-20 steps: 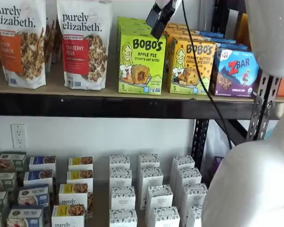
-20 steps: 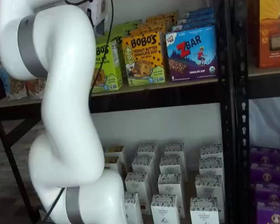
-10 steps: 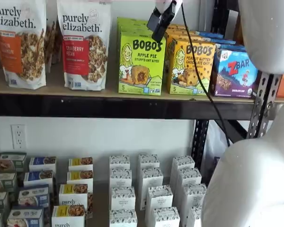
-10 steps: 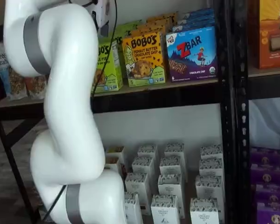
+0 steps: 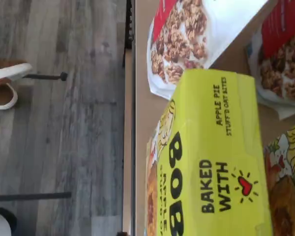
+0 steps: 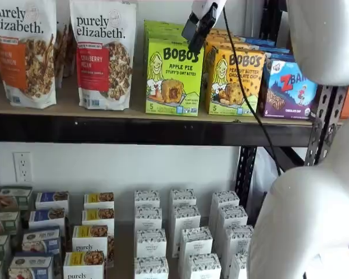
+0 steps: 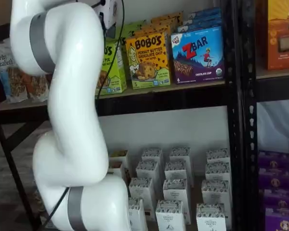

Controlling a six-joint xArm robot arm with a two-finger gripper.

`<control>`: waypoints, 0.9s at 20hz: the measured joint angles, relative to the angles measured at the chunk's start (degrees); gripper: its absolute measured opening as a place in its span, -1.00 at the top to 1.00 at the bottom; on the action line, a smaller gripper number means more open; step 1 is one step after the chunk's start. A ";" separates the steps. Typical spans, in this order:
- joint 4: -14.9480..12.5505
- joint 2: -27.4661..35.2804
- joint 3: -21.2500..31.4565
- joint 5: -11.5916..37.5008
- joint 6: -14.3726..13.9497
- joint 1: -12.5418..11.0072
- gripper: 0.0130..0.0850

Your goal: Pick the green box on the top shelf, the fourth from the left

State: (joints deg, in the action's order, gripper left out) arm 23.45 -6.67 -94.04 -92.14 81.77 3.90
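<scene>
Two purely elizabeth granola bags point(image 6: 103, 53) stand at the upper left of the frame in a shelf view, on the top shelf point(image 6: 134, 129), and the green box point(image 6: 173, 77) sits just beside the right-hand bag, near the upper middle. More green cartons line up behind it. On its other side is the yellow-orange Bobo's peanut butter box point(image 6: 235, 81), touching or nearly so, and then the blue ZBar box point(image 6: 288, 88) toward the upper right. Below, the lower shelf carries rows of small white boxes point(image 6: 183, 232) at the bottom centre and colourful cartons at the bottom left.

The white arm point(image 7: 70, 110) fills the left half of a shelf view and hides most of the green box point(image 7: 111, 67) there, leaving only a strip of its front. A black cable hangs from the claw across the peanut butter box.

The claw point(image 6: 198, 28) hangs from the top edge, above the green box's upper right corner, dark fingers tilted and seen side-on. No gap can be made out between them in the frames, though they stand as wide apart as they go, and nothing is held. Whether they touch the carton I cannot tell.

The wrist view looks onto the green box's top panel point(image 5: 216, 157), printed BAKED WITH, with a granola bag point(image 5: 187, 39) just beside it and grey plank floor point(image 5: 54, 123) beyond the shelf edge
</scene>
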 joint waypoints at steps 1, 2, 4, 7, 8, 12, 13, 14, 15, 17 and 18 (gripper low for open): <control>-0.40 0.29 -0.30 -0.27 -0.01 0.07 -1.00; -0.91 0.50 -0.45 -0.42 -0.05 0.25 -1.00; -1.83 1.07 -1.07 -1.35 -0.21 0.56 -1.00; -2.98 1.19 -0.78 -1.43 -0.40 1.07 -1.00; -3.30 1.11 -0.52 -1.25 -0.45 1.24 -1.00; -4.36 0.91 0.54 -0.54 -0.66 1.90 -1.00; -4.66 0.85 0.80 -0.31 -0.74 2.09 -1.00; -4.95 0.79 1.08 -0.03 -0.82 2.28 -1.00; -5.34 0.70 1.38 0.31 -0.92 2.50 -1.00; -6.35 0.53 1.99 1.03 -1.17 3.02 -1.00; -6.89 0.36 2.41 1.58 -1.30 3.28 -1.00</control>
State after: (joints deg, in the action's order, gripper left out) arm 16.55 -6.31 -91.62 -90.56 80.47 7.17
